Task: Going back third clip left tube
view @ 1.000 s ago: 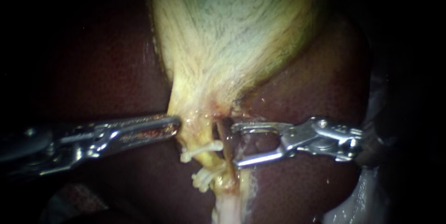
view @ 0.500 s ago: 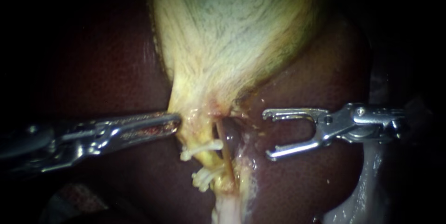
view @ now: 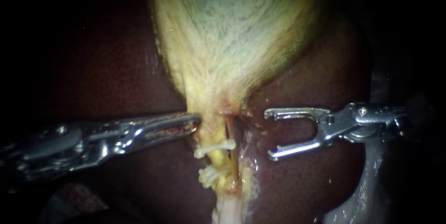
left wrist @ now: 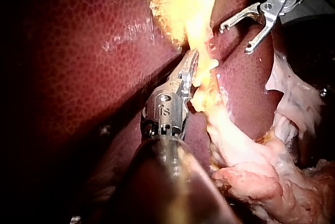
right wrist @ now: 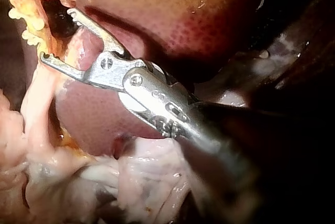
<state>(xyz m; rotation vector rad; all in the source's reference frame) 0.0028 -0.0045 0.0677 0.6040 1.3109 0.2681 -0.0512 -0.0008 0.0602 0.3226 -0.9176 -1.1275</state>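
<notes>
In the endoscope view the pale yellow gallbladder [view: 232, 33] hangs from the top centre of the frame and narrows to a neck near the middle, with dark red liver [view: 107, 66] on both sides. The left instrument [view: 196, 121] reaches in from the lower left edge, almost level. Its jaws are closed on the yellow edge of the gallbladder's neck, just left of centre. The left wrist view shows the same narrow jaws pressed tip-first into that yellow tissue. Below the neck the left tube [view: 214, 161] runs down toward the bottom centre, and a thin brown tube [view: 233, 159] lies just to its right. Across the left tube sit an upper clip [view: 214, 148], white and just below the left instrument's tip, and a lower clip [view: 210, 176] beneath it. The lower one is thicker and lumpier, and it cannot be told whether it is one clip or two. The right instrument [view: 268, 135] comes in from the right edge at mid-height. Its jaws are spread wide with nothing between them, over bare liver, apart from both tubes and the clips. In the right wrist view pale tissue [right wrist: 131, 182] lies under its shaft.
</notes>
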